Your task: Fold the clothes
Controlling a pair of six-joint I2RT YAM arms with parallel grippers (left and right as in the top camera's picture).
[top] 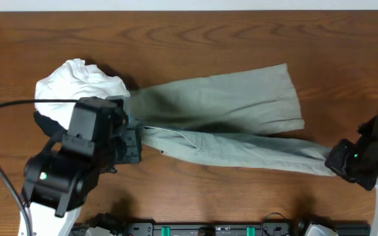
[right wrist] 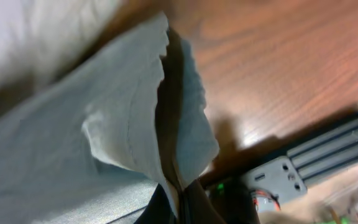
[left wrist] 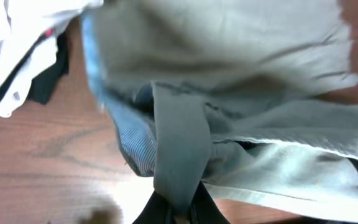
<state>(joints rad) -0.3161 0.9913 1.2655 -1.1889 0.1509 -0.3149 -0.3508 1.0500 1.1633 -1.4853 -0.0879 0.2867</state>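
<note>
The khaki trousers (top: 228,118) lie spread across the middle of the table, waist to the left and two legs running right. My left gripper (top: 131,145) is shut on the waistband edge (left wrist: 178,155) at the trousers' left end. My right gripper (top: 336,160) is shut on the hem of the nearer leg (right wrist: 166,124) at the right end, with the cloth stretched between the two grippers. The farther leg (top: 268,98) lies flat and free.
A crumpled white garment (top: 77,88) sits at the left just behind the waist, with a black garment (left wrist: 45,81) partly under it. The wooden table (top: 195,39) extends behind. A grey and black rail (right wrist: 328,155) runs along the front edge.
</note>
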